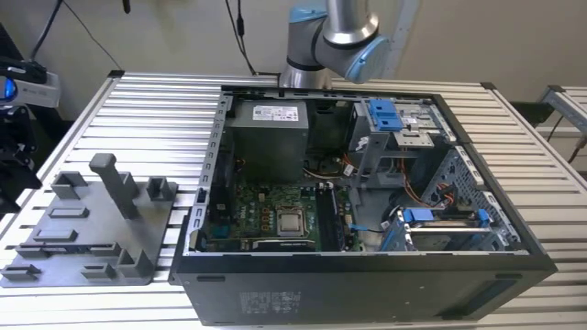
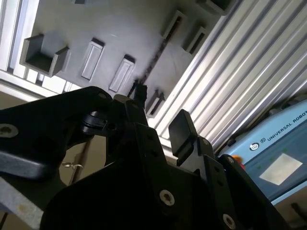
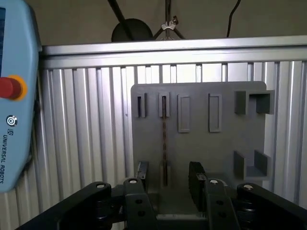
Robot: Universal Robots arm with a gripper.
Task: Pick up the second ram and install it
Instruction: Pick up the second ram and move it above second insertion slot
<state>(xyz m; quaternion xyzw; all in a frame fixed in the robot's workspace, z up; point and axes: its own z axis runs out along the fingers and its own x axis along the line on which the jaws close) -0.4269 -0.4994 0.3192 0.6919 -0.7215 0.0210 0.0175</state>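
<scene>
Both wrist views toward grey tray [image 3: 199, 143]

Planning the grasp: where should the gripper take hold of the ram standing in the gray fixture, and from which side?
Grip the ram mid-length across its two flat faces, coming straight down from above. It stands on edge with its ends in slots of the gray fixture, so its upper edge is free. The open gripper straddles its line.

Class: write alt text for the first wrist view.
The open gripper hangs over a grey slotted holder, and a thin ram standing on edge shows between its fingers. The holder lies on a ribbed metal table.
</scene>
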